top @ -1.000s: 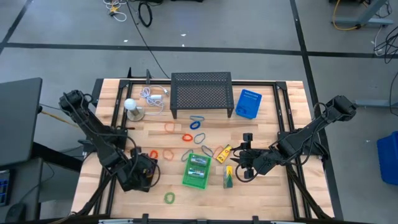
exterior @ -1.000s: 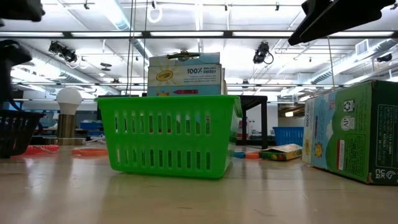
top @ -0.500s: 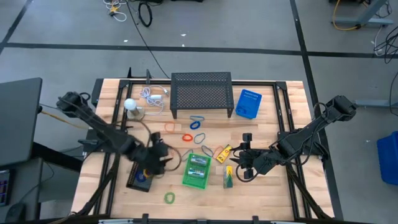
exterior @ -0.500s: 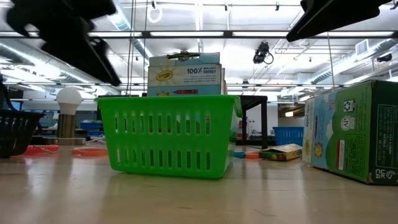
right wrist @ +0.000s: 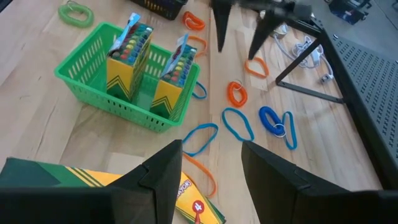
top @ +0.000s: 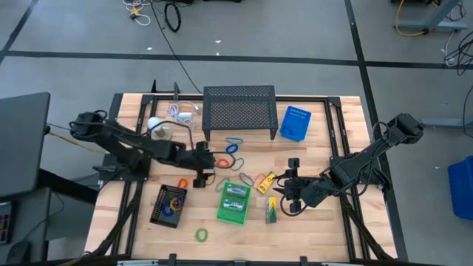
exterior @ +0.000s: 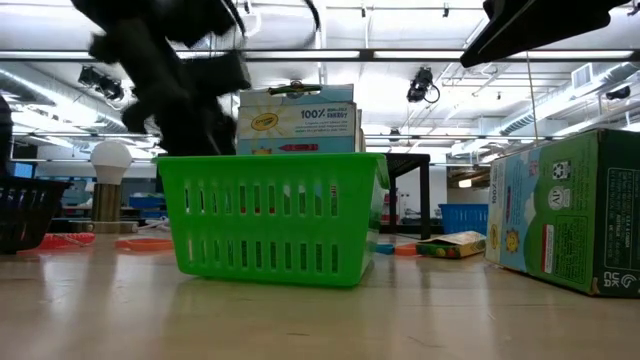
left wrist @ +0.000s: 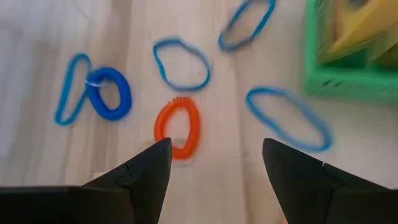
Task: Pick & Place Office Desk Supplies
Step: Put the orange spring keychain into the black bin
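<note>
Crayon boxes (right wrist: 134, 56) first: two stand in the green basket (top: 219, 210), and two more lie loose just to its right. A second ago my left gripper (left wrist: 214, 149) was over the black basket (top: 157, 210), left of the green one. Now it has swung to the loops beyond the green basket, fingers apart and empty, above an orange loop (left wrist: 178, 126). I read that as one drop done and the next pick lined up. Under it I count one orange and five blue loops (others lie farther off). The right gripper (right wrist: 211, 152) waits right of the green basket, fingers apart, holding nothing.
</note>
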You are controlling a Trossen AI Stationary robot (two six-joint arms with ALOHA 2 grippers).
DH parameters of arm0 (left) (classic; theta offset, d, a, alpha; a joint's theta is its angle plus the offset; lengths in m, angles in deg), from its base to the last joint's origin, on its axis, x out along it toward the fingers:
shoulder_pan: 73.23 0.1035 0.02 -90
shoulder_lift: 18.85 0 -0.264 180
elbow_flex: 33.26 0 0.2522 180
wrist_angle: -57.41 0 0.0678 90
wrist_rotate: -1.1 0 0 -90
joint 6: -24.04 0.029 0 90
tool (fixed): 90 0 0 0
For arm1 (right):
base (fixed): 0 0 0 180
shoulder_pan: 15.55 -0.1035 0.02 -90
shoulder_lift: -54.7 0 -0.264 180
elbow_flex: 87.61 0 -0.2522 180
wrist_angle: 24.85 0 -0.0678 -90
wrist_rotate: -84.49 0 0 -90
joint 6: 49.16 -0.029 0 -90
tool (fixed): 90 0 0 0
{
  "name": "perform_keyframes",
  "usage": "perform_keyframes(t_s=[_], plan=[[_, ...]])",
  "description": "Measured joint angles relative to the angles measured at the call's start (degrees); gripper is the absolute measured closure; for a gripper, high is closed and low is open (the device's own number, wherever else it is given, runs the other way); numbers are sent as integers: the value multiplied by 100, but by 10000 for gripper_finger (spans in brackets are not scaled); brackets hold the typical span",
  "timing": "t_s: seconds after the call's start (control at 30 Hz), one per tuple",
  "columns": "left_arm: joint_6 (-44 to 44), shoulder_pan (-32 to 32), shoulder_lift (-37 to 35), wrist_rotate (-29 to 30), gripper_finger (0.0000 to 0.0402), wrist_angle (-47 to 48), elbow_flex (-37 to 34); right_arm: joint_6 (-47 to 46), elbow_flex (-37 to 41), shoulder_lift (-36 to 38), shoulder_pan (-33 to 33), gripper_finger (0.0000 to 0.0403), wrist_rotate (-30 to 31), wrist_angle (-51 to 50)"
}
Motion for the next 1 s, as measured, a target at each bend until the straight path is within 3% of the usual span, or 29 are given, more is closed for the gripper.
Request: perform_keyframes(t_s=[0.2, 0.47, 0.73, 1.0], plan=[[767, 447, 627, -198, 145, 32, 41, -101, 0, 0, 2, 227, 0, -7], [1561, 459, 990, -235, 146, 2, 362, -116, 0, 0, 0, 227, 0, -11], [1843, 459, 1158, -611, 153, -5, 563, -143, 0, 0, 2, 227, 2, -30], [2096, 476, 1438, -586, 159, 15, 621, -229, 2, 0, 1, 227, 2, -75]])
